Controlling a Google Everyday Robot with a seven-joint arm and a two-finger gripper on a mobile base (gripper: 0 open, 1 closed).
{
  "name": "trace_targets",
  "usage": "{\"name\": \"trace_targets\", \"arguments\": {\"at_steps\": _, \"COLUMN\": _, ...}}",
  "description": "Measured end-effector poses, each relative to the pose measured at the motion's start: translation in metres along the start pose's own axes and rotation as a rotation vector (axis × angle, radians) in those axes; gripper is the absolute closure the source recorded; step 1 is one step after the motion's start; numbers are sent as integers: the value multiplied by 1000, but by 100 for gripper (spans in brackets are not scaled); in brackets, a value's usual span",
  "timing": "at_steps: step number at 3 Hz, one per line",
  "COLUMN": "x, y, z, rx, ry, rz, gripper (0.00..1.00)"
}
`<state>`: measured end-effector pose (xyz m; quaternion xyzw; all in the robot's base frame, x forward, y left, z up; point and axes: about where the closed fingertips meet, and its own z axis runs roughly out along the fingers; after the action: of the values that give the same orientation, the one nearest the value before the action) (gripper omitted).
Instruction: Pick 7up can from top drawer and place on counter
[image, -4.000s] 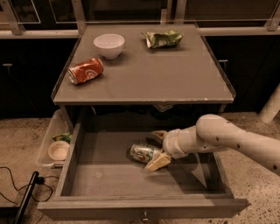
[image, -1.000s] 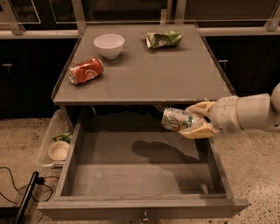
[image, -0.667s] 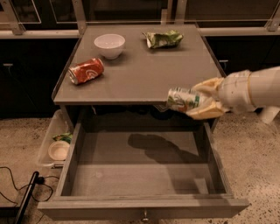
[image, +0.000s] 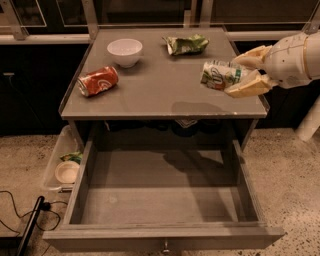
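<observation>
— As you scan from the left, what shows?
— A clear bin (image: 54, 159) on the floor, just beside the open drawer (image: 160, 239). Then, on the counter (image: 150, 97), an orange can (image: 97, 81) lying on its side, a white bowl (image: 124, 51) and a crumpled green bag (image: 186, 44).
— And the 7up can (image: 219, 75)?
— Held sideways above the counter's right front corner, clear of the surface, its shadow below. The gripper (image: 231, 76) at the right edge is clamped on it.
</observation>
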<state>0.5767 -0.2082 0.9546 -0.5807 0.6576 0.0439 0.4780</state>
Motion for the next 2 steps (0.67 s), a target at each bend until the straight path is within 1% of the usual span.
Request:
{"name": "trace_targets", "arguments": {"at_steps": 1, "x": 5, "y": 10, "z": 6, "rx": -18, "ry": 4, "rz": 9, "gripper": 100}}
{"name": "trace_targets", "arguments": {"at_steps": 2, "x": 13, "y": -14, "z": 17, "rx": 8, "ry": 17, "rz": 11, "gripper": 100}}
